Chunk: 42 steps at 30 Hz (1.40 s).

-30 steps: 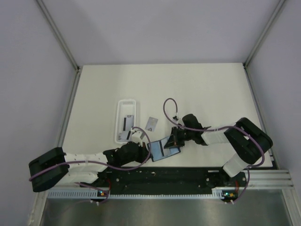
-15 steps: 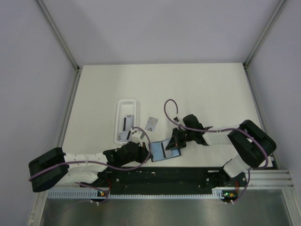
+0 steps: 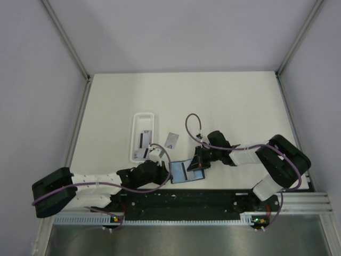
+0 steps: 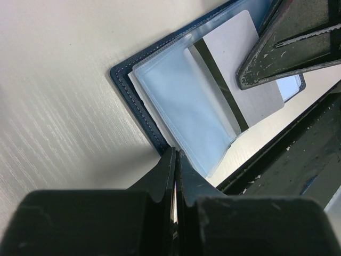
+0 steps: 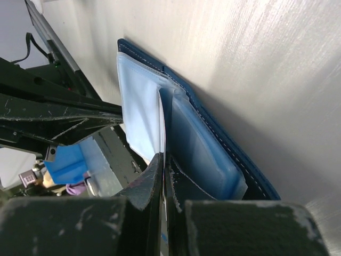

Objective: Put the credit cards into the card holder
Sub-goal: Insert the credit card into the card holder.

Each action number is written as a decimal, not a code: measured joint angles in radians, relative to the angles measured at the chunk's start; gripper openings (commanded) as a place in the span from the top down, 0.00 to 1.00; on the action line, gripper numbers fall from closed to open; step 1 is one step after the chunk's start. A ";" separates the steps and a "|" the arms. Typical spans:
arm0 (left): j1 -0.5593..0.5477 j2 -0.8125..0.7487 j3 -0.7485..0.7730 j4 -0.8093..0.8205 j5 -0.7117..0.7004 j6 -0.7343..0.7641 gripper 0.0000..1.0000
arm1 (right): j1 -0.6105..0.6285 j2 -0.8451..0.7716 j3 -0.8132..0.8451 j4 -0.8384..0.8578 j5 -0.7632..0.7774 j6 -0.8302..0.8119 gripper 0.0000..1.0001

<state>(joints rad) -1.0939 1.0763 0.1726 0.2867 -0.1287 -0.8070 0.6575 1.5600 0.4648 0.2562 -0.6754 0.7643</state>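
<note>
The card holder (image 3: 185, 170) lies open near the table's front edge, navy outside with light blue sleeves (image 4: 181, 101). My left gripper (image 3: 165, 173) is at its left corner, jaws shut on the holder's edge (image 4: 176, 156). From the right, my right gripper (image 3: 197, 162) is shut on a white credit card with a black stripe (image 4: 234, 58). The card shows edge-on (image 5: 161, 117) between the sleeves of the holder (image 5: 213, 144), ahead of the right gripper (image 5: 164, 158). The right fingers (image 4: 287, 45) lie over the card.
A long white tray (image 3: 144, 118) with more cards (image 3: 141, 140) stands left of centre. One loose grey card (image 3: 171, 140) lies beside it. A black rail (image 3: 186, 200) runs along the near edge just in front of the holder. Metal frame posts line both sides.
The right gripper has shifted slightly toward the near edge with the card. The left arm and the holder have hardly moved.
</note>
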 measured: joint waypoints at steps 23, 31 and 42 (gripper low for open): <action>0.000 0.019 0.020 -0.011 0.000 0.013 1.00 | 0.006 0.053 -0.013 0.109 -0.028 0.070 0.94; 0.000 0.019 0.020 -0.012 0.000 0.013 1.00 | 0.033 0.053 -0.012 0.117 0.000 0.092 0.92; 0.000 0.002 0.014 -0.021 -0.002 0.013 1.00 | 0.062 -0.005 0.021 0.001 0.043 0.083 0.52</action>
<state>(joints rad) -1.0939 1.0782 0.1871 0.2653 -0.1303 -0.7940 0.7197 1.5555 0.4862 0.2569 -0.6327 0.8474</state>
